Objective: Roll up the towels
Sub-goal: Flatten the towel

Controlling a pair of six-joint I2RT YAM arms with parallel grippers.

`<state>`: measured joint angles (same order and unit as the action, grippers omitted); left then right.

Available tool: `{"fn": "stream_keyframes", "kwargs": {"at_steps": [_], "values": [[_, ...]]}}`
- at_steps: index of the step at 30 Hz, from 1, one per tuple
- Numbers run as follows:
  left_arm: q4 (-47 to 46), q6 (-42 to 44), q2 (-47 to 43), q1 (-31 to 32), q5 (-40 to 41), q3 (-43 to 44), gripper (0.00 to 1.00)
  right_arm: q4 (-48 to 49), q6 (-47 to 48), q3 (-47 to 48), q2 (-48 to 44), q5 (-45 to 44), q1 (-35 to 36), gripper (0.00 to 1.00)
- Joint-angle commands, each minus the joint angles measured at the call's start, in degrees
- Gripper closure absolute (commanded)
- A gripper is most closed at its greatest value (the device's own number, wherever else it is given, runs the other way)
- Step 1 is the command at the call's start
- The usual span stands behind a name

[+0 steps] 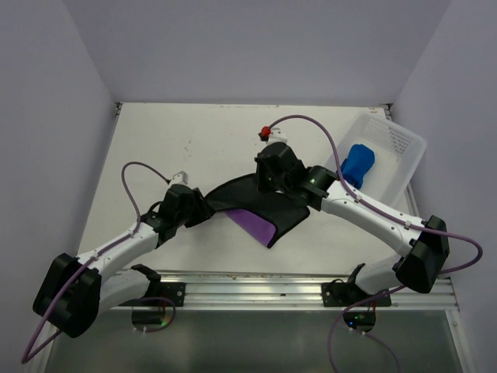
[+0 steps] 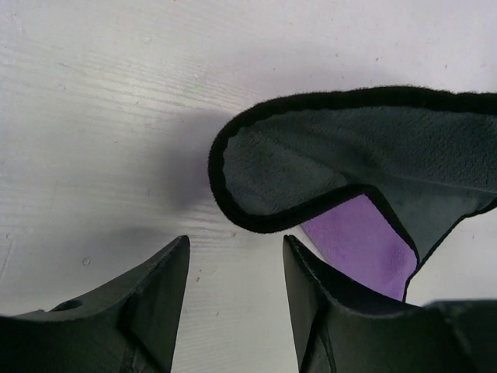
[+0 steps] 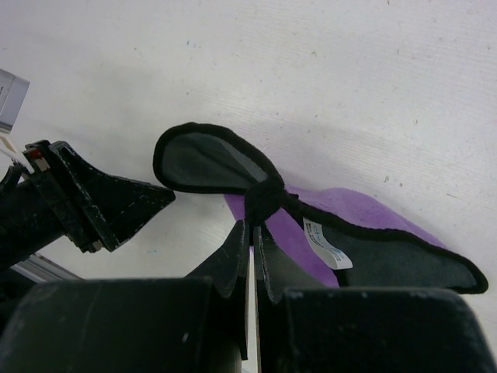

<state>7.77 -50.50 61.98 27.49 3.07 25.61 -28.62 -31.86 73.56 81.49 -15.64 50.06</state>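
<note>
The purple towel lay in the middle of the counter between the arms, mostly black side up with a purple flap showing. The right pincer was closed tight on its trimmed edge, bunching the cloth, probably to anchor or lift that side. The left pincer stood partly open and empty just short of the curled corner, seemingly lined up to take it. The blue towel sat rolled in the white basket, apparently finished.

We log: bright, diffuse light from above; soft shadow on the table beside the purple towel; wrist-view foregrounds blurred.
</note>
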Motion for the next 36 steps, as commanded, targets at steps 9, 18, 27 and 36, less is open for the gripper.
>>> {"fn": "stream_keyframes", "kwargs": {"at_steps": [9, 18, 27, 36], "values": [[-8.7, 0.0, 2.6, -0.3, 1.0, 0.6, 0.74, 0.6, 1.0, -0.3, -1.9, -0.9, -0.7, 1.00], [-2.1, 7.6, 3.2, -0.5, 6.4, 7.3, 1.00, 0.0, 0.7, -2.1, -4.6, -1.3, -2.6, 1.00], [8.3, 19.3, 2.6, -0.5, 6.4, 20.8, 1.00, -2.8, 1.2, -1.1, -8.1, 4.2, -11.1, 1.00], [15.9, 28.8, -2.4, -0.5, 1.2, 27.1, 1.00, -6.7, 1.6, -0.9, -11.6, 4.8, -12.2, 1.00]]}}
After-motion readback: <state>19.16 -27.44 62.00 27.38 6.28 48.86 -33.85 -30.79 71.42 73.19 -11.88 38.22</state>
